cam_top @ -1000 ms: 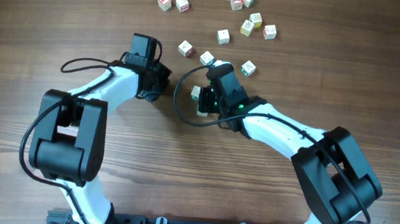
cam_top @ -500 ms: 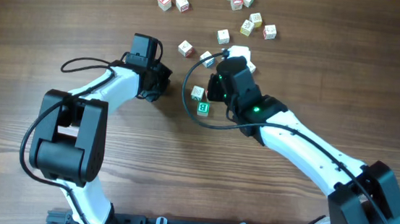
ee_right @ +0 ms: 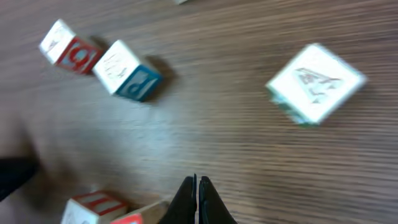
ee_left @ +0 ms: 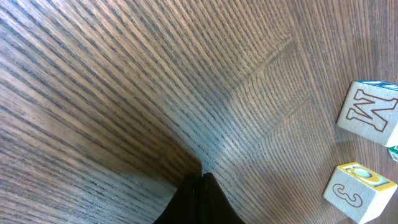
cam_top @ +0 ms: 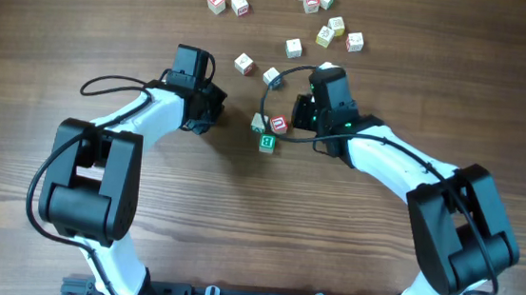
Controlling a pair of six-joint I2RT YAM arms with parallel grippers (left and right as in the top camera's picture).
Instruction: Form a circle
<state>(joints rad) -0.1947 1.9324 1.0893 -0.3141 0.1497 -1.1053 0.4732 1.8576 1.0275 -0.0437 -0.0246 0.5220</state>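
No circle is formed. Three pale wooden cubes sit clustered mid-table: a pale one [cam_top: 258, 122], a red-faced one [cam_top: 278, 125] and a green-lettered one [cam_top: 266, 143]. My right gripper [cam_top: 302, 108] is shut and empty just up and right of them; its tips [ee_right: 198, 180] hover over bare wood with the red-faced cube [ee_right: 93, 208] at the lower left. My left gripper [cam_top: 209, 114] is shut and empty left of the cluster. In the left wrist view its tips [ee_left: 202, 176] rest low over the wood, well apart from an M cube [ee_left: 369, 113] and a cube marked 3 [ee_left: 360, 190].
Loose cubes lie beyond: two [cam_top: 243, 64] [cam_top: 271, 76] near the cluster, a pair [cam_top: 216, 3] at the back left, several around [cam_top: 325, 36] at the back. The right wrist view shows a red cube [ee_right: 69, 48], a blue-faced cube [ee_right: 127, 71] and a green-edged cube [ee_right: 315, 83].
The right arm has swung up and to the right, off the cluster, uncovering the three cubes; the red-faced one now lies beside the other two. The left arm has not moved.
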